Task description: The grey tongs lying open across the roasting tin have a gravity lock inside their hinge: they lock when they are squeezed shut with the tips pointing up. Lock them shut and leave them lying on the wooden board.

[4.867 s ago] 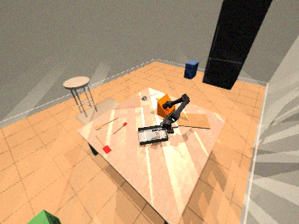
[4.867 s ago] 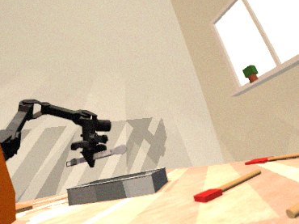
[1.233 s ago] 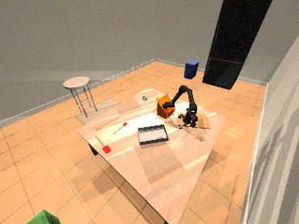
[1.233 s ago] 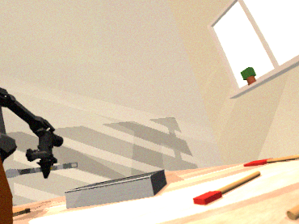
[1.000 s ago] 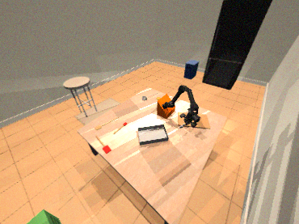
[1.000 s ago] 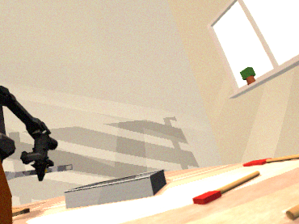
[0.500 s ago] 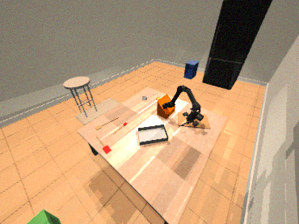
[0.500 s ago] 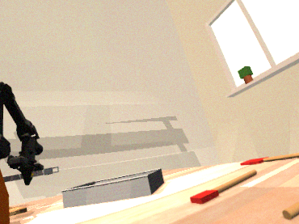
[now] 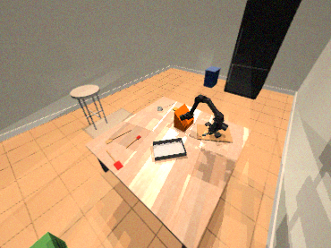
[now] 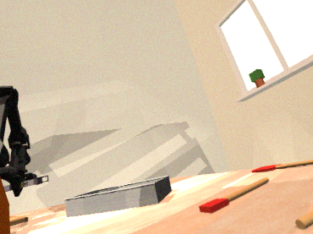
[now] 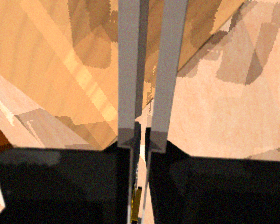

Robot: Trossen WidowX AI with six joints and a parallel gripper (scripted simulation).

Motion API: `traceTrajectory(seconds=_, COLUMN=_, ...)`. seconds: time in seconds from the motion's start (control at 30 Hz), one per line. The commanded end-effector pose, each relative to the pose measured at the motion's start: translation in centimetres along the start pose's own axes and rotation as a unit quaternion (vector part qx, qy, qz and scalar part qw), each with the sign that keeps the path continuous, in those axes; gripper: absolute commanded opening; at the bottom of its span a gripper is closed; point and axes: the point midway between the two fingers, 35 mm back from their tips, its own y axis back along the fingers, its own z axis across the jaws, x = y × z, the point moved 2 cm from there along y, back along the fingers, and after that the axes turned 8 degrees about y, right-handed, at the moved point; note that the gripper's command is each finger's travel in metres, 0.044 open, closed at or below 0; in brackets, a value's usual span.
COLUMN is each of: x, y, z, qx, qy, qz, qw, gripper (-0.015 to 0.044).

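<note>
With the pincer [image 9: 207, 135] [image 10: 18, 191] [image 11: 142, 133] pinching the grey tongs [image 10: 37, 181] [image 11: 129, 65] above the wooden board [image 9: 225, 138] [image 11: 37, 55] — arms near parallel — letting go before the lock catches could let them spring open.

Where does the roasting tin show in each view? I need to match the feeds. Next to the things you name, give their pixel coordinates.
Top: just below centre, the roasting tin [image 9: 169, 142] [image 10: 114, 201], seen from above.
Exterior: low, left of centre, seen side-on.
Wrist: not in the picture.
Shared landmark: the hand [image 9: 214, 132] [image 10: 18, 191] [image 11: 142, 133], right of the tin in the top view, left of it in the exterior, and lower middle in the wrist view.
</note>
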Motion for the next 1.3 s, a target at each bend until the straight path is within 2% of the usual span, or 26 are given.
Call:
traceTrajectory(seconds=0.0, x=-1.0, y=0.1, z=0.3, qx=0.003, qy=-0.014, qz=0.003, qw=1.000, gripper=-0.0150)
traceTrajectory(seconds=1.27, x=-10.6, y=2.5, z=4.6, qx=0.066, qy=-0.148, qz=-0.020, qw=0.986, gripper=-0.0150)
